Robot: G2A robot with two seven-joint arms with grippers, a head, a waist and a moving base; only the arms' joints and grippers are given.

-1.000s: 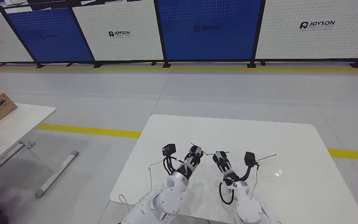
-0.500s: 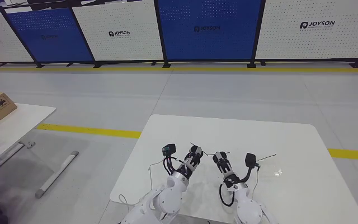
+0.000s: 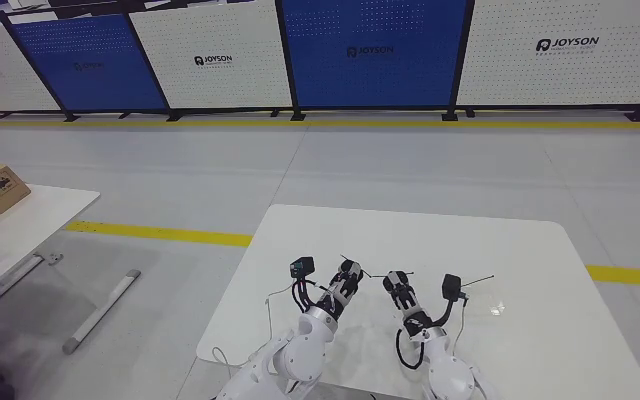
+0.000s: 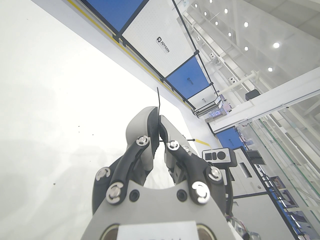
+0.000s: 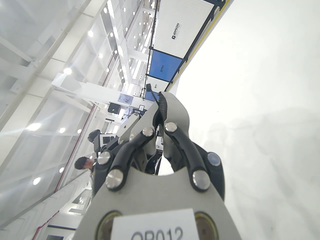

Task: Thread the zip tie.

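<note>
A row of blue and white perforated panels point(image 3: 370, 50) closes off the far side of the floor. Nearer, the white table point(image 3: 500, 250) has the left arm point(image 3: 322, 322) and the right arm point(image 3: 428, 335) side by side over its near edge, both pointing away from the robot.

The left gripper point(image 4: 159, 119) has its fingers pressed together on the black zip tie point(image 4: 158, 107). The thin strip runs up between the pads, and its pointed tail point(image 4: 158, 93) pokes out past the fingertips, raised off the tabletop.

The right gripper point(image 5: 159, 104) sits just beside it, its jaws likewise closed and pinching a black strip. The strip's small square head point(image 5: 149, 86) sticks out beyond the tips.

In the top view the tail sticks out left of the left gripper and the head right of the right gripper, with a thin black strip spanning the gap between them. The strip is too fine to tell whether both ends belong to one tie.
</note>
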